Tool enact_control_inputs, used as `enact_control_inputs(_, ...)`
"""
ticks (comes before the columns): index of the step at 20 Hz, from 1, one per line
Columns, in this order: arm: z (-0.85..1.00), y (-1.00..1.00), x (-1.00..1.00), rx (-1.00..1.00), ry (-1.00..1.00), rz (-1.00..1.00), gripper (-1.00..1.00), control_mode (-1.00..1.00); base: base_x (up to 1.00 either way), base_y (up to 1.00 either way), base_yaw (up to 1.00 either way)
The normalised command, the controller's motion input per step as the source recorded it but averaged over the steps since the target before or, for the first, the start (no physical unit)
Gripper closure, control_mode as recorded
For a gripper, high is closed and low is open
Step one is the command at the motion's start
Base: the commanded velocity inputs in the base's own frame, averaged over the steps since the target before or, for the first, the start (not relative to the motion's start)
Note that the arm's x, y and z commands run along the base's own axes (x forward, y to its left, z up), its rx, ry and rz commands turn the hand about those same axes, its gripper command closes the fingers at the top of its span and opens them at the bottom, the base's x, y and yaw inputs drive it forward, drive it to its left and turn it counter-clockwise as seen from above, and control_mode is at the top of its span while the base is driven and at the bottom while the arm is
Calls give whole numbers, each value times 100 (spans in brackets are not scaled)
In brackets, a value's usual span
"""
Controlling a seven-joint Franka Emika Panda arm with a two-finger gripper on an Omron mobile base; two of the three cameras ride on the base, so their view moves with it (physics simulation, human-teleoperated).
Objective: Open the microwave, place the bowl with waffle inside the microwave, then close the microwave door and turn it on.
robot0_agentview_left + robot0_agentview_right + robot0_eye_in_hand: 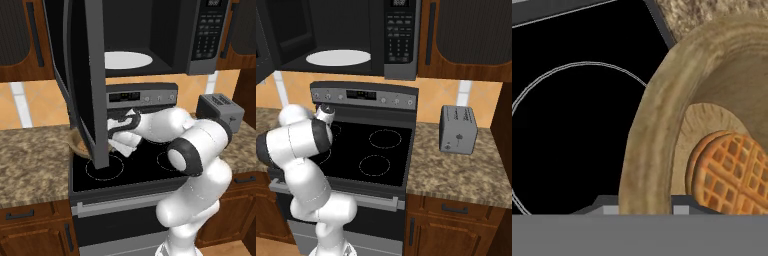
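The microwave (205,35) hangs over the stove, its white plate (127,60) showing inside. The microwave door (80,75) stands swung open toward the left. Behind the door's lower edge, the tan bowl (78,145) sits at the stove's left rim, partly hidden. In the hand view the bowl (662,115) is close up and holds the golden waffle (732,175). My gripper (643,209) is shut on the bowl's near rim, one finger on each side. I cannot tell whether the bowl rests on the stove or is lifted.
The black stove (376,145) has ring burners and a control panel (363,95) at the back. A grey toaster (457,129) stands on the granite counter (456,175) to the right. The open door crowds the space above the stove's left side.
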Motion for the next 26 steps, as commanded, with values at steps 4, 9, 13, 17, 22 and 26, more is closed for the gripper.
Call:
enact_control_inputs(4,61,-100,-22,-2,-2,-32,100,-100,0,0,0)
enact_control_inputs(9,77,-99,-27,-8,0,-31,100,-100,0,0,0)
enact_control_inputs(13,99,-86,-45,-3,0,-23,100,-100,0,0,0)
enact_control_inputs(17,97,-79,-64,0,0,-17,100,-100,0,0,0)
enact_control_inputs(22,75,-43,-92,0,3,-9,100,-100,0,0,0)
enact_control_inputs(26,78,-10,-100,0,4,-1,100,-100,0,0,0)
